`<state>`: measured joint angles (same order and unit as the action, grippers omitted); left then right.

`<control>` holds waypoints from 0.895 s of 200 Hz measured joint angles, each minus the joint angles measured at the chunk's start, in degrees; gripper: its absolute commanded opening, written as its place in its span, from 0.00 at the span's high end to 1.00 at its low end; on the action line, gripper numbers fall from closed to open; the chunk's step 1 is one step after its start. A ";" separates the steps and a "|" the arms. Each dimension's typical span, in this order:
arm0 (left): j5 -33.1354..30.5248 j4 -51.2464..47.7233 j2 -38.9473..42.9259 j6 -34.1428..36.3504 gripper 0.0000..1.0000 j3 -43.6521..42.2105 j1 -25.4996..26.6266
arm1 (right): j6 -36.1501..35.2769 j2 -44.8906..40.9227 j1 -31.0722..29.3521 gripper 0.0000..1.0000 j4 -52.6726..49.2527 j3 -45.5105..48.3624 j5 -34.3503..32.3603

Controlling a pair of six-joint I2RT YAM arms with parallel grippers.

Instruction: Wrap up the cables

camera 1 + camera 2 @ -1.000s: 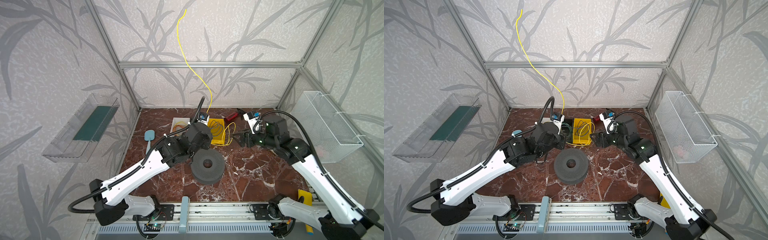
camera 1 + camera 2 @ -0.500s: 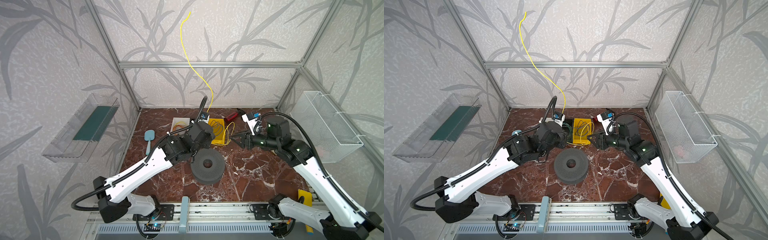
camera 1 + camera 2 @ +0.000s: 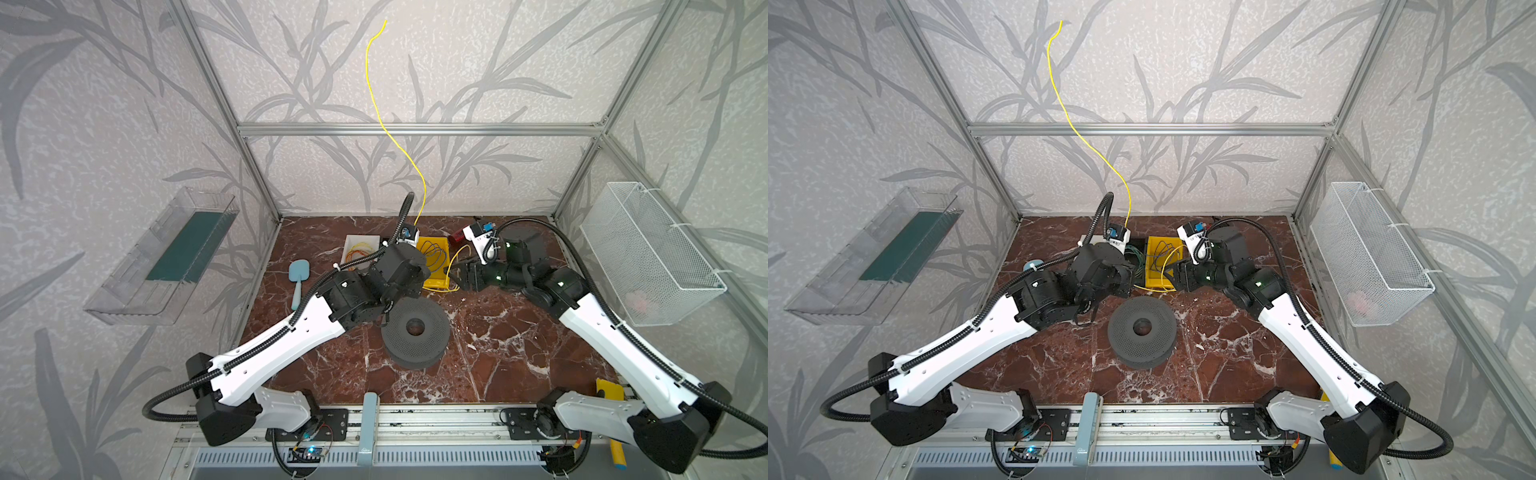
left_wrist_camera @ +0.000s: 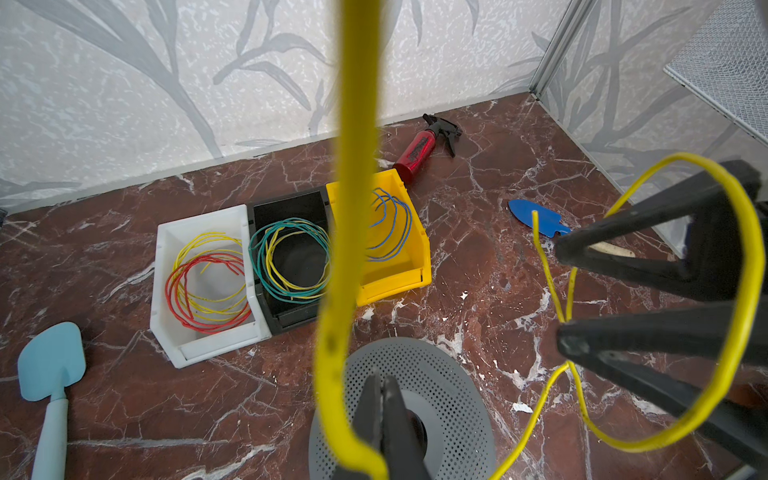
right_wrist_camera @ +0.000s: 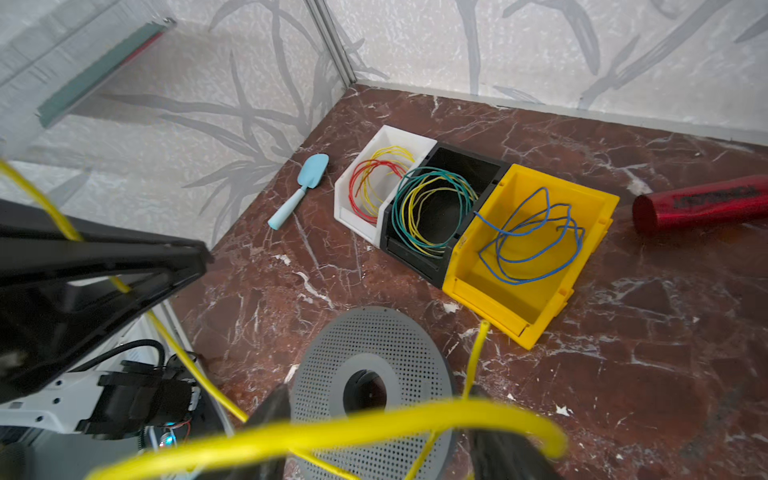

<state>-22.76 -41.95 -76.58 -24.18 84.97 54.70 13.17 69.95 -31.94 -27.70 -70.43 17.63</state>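
Left gripper (image 4: 380,399) clamped on the yellow cable (image 4: 353,166). Its free length stands steeply upward from the pinch. The lower loop runs right — draped around my right gripper (image 4: 559,295), jaws apart. Right arm is nearer that loop.

Table: red-brown marble top (image 3: 498,353).
Back row: white bin (image 4: 216,351), black bin (image 4: 291,208), yellow bin (image 4: 390,286), touching side by side.
Left: light blue trowel (image 4: 50,361), flat.
Right of bins: red spray bottle (image 4: 417,151) on its side; dark blue trowel (image 4: 532,214).
Middle: grey perforated spool (image 3: 399,345), flat.
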 measured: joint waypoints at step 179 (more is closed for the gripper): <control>-0.68 5.99 4.33 1.07 1.00 -6.27 0.00 | 8.52 6.91 2.34 1.00 9.44 0.98 5.40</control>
<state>-23.44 -35.97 -72.25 -23.11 78.70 54.70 21.69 76.86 -29.61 -18.26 -69.45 23.03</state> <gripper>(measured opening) 0.048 0.060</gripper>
